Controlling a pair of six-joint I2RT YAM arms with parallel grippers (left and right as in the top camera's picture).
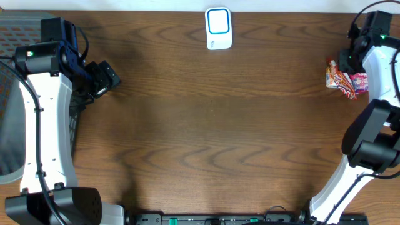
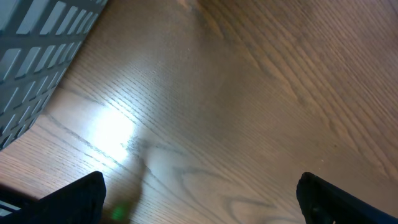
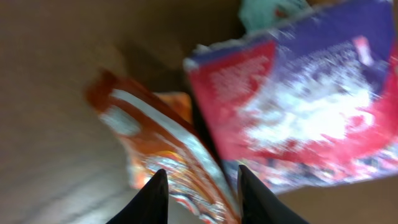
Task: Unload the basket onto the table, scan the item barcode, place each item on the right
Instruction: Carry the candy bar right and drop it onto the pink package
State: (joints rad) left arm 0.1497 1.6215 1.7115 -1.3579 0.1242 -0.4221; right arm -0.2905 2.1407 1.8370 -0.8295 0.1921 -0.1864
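An orange snack packet (image 1: 339, 80) lies at the table's right edge, next to a red and purple packet (image 1: 359, 81). My right gripper (image 1: 345, 62) is directly over them. In the right wrist view its jaws (image 3: 202, 199) stand partly apart, astride the edge of the orange packet (image 3: 161, 143), with the red and purple packet (image 3: 298, 106) to the right. The view is blurred and no barcode shows. The white scanner (image 1: 219, 28) with a blue-rimmed window sits at the far middle. My left gripper (image 1: 106, 78) hangs wide open over bare wood (image 2: 199, 199) at the far left.
A grey slatted basket (image 1: 12, 31) stands at the left edge, beside the left arm, and shows at the upper left of the left wrist view (image 2: 37, 43). A bit of teal wrapper (image 3: 267, 9) peeks out behind the red packet.
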